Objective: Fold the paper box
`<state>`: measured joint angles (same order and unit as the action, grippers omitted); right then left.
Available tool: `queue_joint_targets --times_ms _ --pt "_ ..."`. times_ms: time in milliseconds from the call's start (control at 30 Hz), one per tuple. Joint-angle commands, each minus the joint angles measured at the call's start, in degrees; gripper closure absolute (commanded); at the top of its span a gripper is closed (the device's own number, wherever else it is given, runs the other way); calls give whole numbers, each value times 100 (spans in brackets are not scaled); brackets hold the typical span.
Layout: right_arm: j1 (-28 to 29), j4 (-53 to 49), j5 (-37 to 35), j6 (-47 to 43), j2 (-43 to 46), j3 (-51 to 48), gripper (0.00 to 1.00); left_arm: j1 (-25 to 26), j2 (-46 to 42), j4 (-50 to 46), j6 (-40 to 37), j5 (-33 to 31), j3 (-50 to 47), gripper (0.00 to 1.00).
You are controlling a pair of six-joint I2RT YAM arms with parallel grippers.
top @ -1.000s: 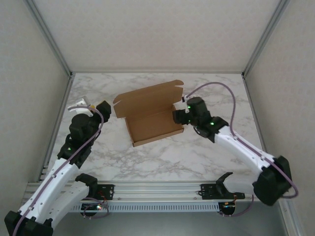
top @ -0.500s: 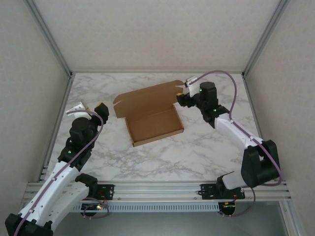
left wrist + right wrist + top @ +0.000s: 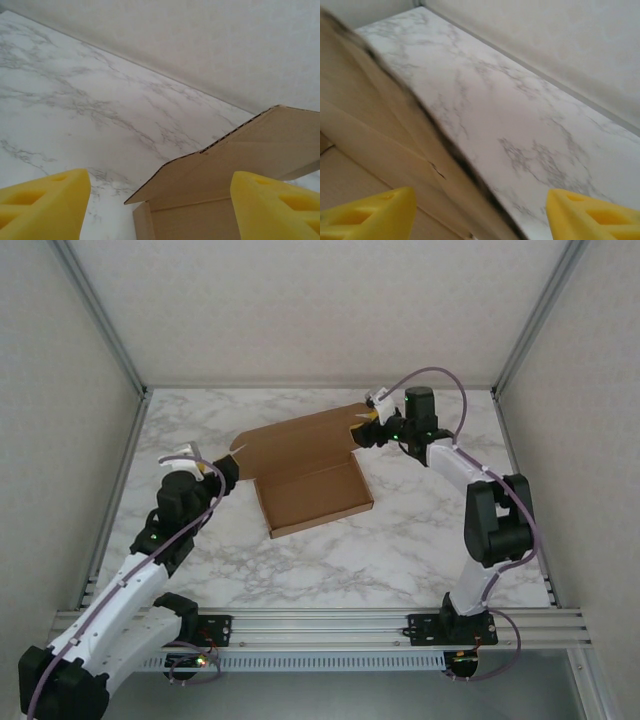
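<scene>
The paper box (image 3: 310,475) lies mid-table as a shallow brown tray with its lid flap folded back toward the rear wall. My left gripper (image 3: 222,472) is at the box's left corner, open. In the left wrist view its yellow fingertips (image 3: 45,205) stand wide apart, and the paper box (image 3: 225,170) corner with the raised flap edge lies between and ahead of them. My right gripper (image 3: 362,430) is at the lid's far right corner, open. In the right wrist view the paper box (image 3: 380,130) lid edge runs diagonally between its yellow fingertips (image 3: 592,215), blurred.
The marble table (image 3: 400,540) has bare room in front of and to the right of the box. White walls with metal posts close in the back and both sides. A metal rail (image 3: 320,625) runs along the near edge.
My right gripper has swung from the tray's right side back to the lid's far right corner. My left gripper has moved right, up to the box's left corner.
</scene>
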<state>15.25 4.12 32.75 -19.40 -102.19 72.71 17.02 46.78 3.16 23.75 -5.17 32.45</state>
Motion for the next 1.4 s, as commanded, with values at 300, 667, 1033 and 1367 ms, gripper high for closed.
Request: queue_joint_targets --times_ms 300,667,1033,1367 --pt "102 221 -289 435 58 -121 76 -275 1048 810 -124 1395 278 32" --pt "292 391 -766 727 642 -778 87 -303 1988 1310 -322 2342 580 39" --pt "292 174 -435 187 851 -900 84 -969 2148 2160 -931 1434 454 38" --pt "302 64 -44 129 690 -684 83 -1517 3636 2735 -3082 2464 1190 1"
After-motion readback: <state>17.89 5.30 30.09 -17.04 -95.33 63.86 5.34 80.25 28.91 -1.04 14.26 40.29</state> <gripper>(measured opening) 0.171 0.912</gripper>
